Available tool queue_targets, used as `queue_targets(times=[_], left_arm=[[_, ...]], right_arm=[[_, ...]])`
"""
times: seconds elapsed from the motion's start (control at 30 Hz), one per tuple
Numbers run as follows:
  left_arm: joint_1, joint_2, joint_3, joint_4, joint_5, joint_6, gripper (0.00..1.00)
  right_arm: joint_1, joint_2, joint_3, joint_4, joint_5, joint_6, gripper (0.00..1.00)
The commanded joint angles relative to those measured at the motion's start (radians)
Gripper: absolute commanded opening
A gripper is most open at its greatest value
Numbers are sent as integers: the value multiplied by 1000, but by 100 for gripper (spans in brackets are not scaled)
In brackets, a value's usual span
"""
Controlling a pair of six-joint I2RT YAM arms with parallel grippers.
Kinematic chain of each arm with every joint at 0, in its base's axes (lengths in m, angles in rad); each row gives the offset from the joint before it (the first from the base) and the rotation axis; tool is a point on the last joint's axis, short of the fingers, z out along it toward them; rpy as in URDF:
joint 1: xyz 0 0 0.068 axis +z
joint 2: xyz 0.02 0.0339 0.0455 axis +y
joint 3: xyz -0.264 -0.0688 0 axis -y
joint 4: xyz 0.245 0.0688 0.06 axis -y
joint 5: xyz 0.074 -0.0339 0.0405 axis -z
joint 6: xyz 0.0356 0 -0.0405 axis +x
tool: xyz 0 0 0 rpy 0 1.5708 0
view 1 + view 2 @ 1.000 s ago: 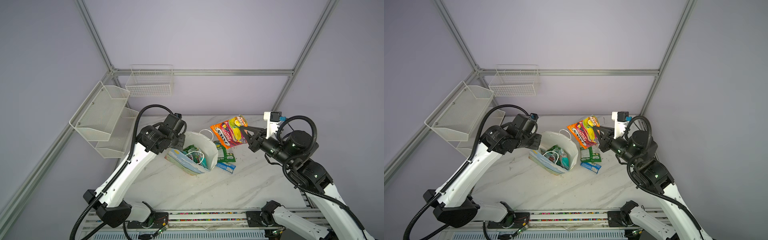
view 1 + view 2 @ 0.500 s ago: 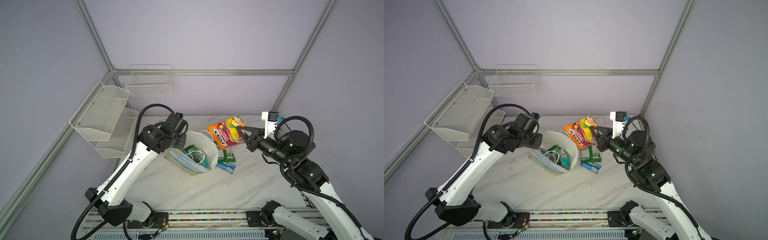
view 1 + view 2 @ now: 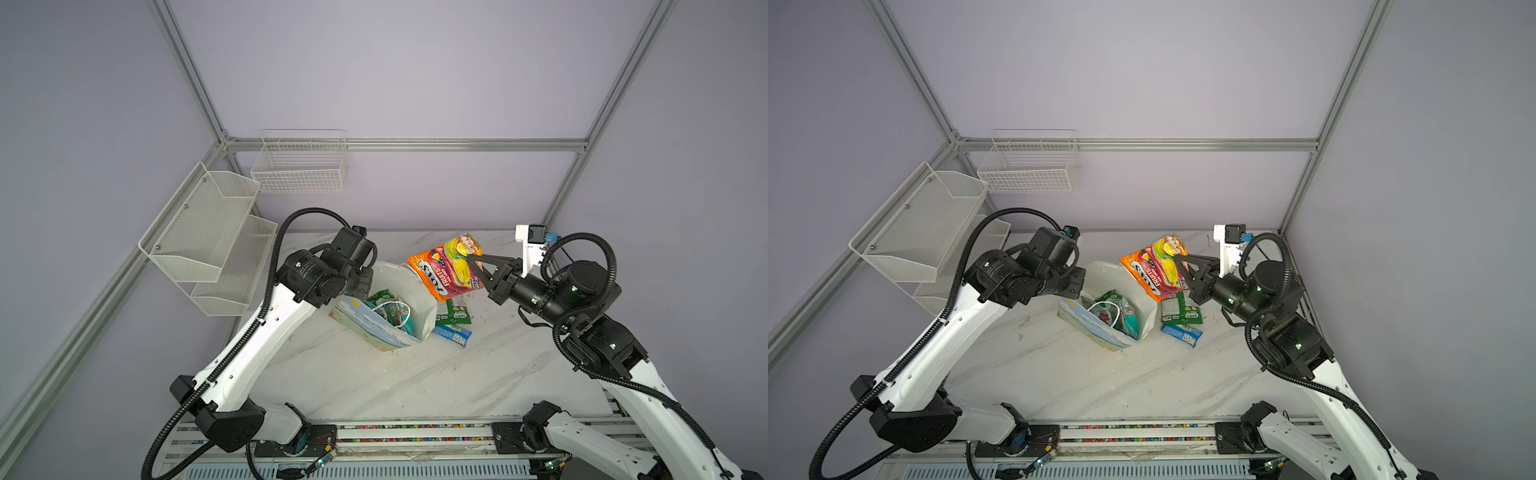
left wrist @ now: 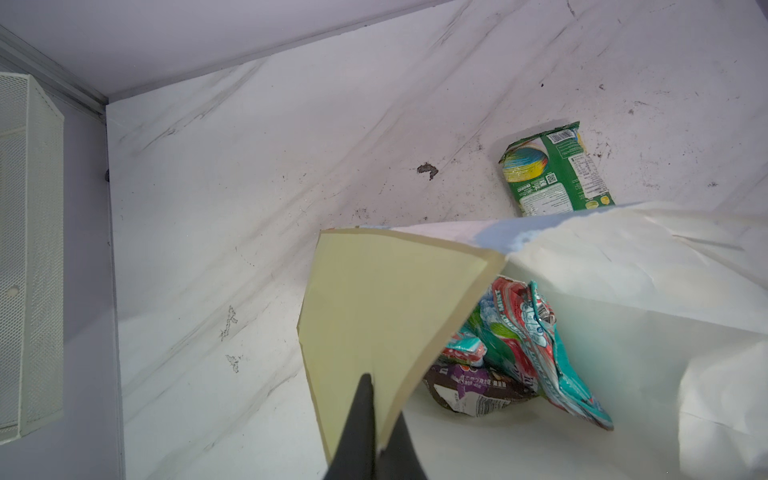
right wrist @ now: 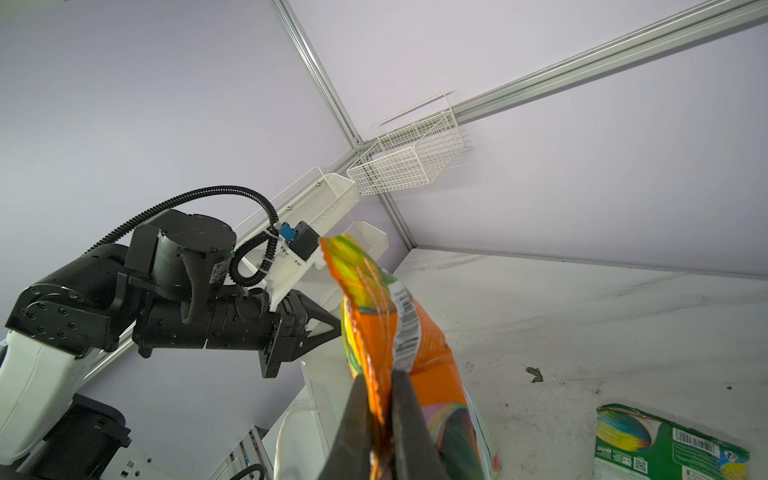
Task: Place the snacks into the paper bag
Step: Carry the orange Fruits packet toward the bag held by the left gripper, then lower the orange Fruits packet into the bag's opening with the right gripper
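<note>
Right now the orange snack bag (image 3: 446,266) (image 3: 1154,266) (image 5: 399,332) hangs clear of the desk (image 3: 374,382) (image 3: 1084,374), pinched at one edge by the right jaws, which are closed narrow on the foil. In both top views it sits just beside the far rim of the paper bag (image 3: 409,291) (image 3: 1142,307) (image 4: 623,270), on the right arm's side, its lower corner overlapping that rim.

The paper bag rests on the desk with its mouth open and its printed side facing the front. The left jaws are closed on a pale yellow flap (image 4: 386,307) at the bag's rim, one finger on each face of the paper. Inside lie teal packets (image 4: 536,332) (image 3: 405,322), a green bag (image 3: 382,297) (image 3: 1115,297) and a dark wrapper (image 4: 469,386), with a white cord handle (image 3: 395,309) looped over them.

Outside the bag, a green packet (image 3: 455,311) (image 3: 1181,307) (image 4: 557,174) (image 5: 665,444) lies flat on the desk just beside the bag's right wall, below the hanging orange bag in both top views. A small blue packet (image 3: 451,334) (image 3: 1181,334) lies next to it, nearer the front, close to the bag's corner.

On the back wall hangs a white wire basket (image 3: 299,166) (image 3: 1030,166) (image 5: 407,162), and a two-tier mesh shelf (image 3: 203,237) (image 3: 921,228) is fixed to the left wall.
</note>
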Motion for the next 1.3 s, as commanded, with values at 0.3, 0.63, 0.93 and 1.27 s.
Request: queue_targets(times=[0.3, 0.63, 0.93, 1.27], left_arm=[[-6, -7, 100, 30, -24, -17, 0], [-8, -7, 100, 29, -23, -18, 0], [-9, -8, 104, 30, -24, -19, 0], [-10, -7, 104, 29, -25, -15, 0]], right_arm=[[18, -17, -7, 181, -129, 34, 0], [27, -9, -22, 159, -98, 27, 0], [79, 16, -45, 148, -20, 21, 0], [298, 120, -23, 111, 216, -26, 0]])
